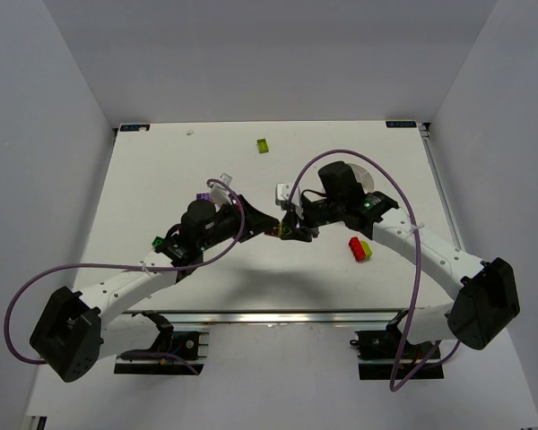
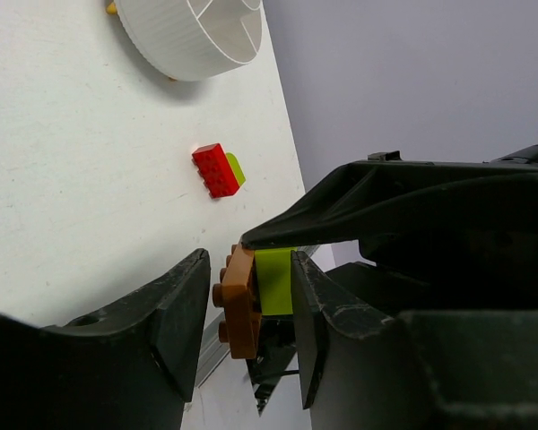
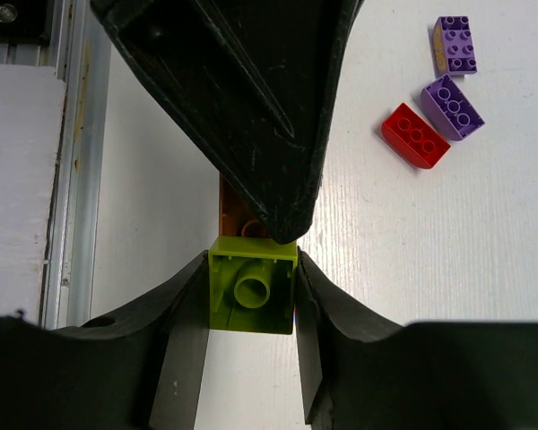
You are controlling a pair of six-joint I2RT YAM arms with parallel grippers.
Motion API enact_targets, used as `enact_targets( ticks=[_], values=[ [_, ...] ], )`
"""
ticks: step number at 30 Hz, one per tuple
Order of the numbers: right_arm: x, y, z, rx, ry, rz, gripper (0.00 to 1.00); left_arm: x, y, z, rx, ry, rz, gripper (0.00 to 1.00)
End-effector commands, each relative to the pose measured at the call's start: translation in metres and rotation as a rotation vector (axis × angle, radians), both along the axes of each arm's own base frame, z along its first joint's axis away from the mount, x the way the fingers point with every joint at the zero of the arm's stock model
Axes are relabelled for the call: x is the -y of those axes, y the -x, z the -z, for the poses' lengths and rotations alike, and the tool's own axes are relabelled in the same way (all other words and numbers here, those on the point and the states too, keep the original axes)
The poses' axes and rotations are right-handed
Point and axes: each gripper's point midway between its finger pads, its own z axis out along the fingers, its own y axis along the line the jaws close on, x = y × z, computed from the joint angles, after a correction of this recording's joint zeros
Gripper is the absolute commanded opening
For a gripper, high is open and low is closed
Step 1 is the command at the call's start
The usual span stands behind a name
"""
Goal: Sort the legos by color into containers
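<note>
While both grippers meet at mid-table, the right gripper [image 3: 251, 305] clamps a yellow-green brick [image 3: 251, 291] stuck to an orange brick [image 2: 238, 300], the left gripper [image 2: 242, 305] open around them; red brick [image 1: 359, 247] and others lie loose around five o'clock of the bowl [image 2: 193, 36], so sorting is barely begun.

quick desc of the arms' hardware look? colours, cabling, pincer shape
Both arms have white link shells with black joint housings and black bases. A loose purple cable loops along the left arm; a matching one arcs over the right. The left pincer and right pincer are matte black, with tapered wedge-shaped fingers.
</note>
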Motion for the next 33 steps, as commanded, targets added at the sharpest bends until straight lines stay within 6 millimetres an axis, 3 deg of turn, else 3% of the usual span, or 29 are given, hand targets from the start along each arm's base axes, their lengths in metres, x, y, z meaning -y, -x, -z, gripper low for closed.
enact_targets(
  ticks=[1,12,15,20,22,23,27,33],
  values=[
    [-0.0042,-0.0033,-0.0144,0.036,-0.042,0.009,0.00,-0.0008,0.0048,-0.0160,0.047,0.022,0.012,0.51],
    [-0.0060,-0.0066,-0.0169,0.032,-0.051,0.024,0.00,-0.0002,0.0073,-0.0097,0.035,0.019,0.023,0.41],
    [-0.0063,-0.0070,-0.0186,0.033,-0.055,0.024,0.00,0.0008,0.0068,-0.0084,0.033,0.019,0.026,0.33],
    [-0.0065,-0.0088,-0.0189,0.034,-0.055,0.033,0.00,0.0024,0.0067,-0.0081,0.032,0.020,0.034,0.10],
    [-0.0067,-0.0095,-0.0192,0.034,-0.056,0.037,0.04,0.0022,0.0068,-0.0082,0.033,0.017,0.034,0.06],
    [-0.0068,-0.0096,-0.0183,0.032,-0.055,0.037,0.07,0.0015,0.0061,-0.0080,0.033,0.016,0.028,0.04],
    [-0.0066,-0.0108,-0.0179,0.035,-0.053,0.047,0.53,-0.0019,0.0051,-0.0117,0.045,0.011,0.010,0.00],
    [-0.0050,-0.0125,-0.0174,0.038,-0.048,0.059,0.61,-0.0052,0.0030,-0.0114,0.050,-0.002,-0.010,0.00]
  ],
)
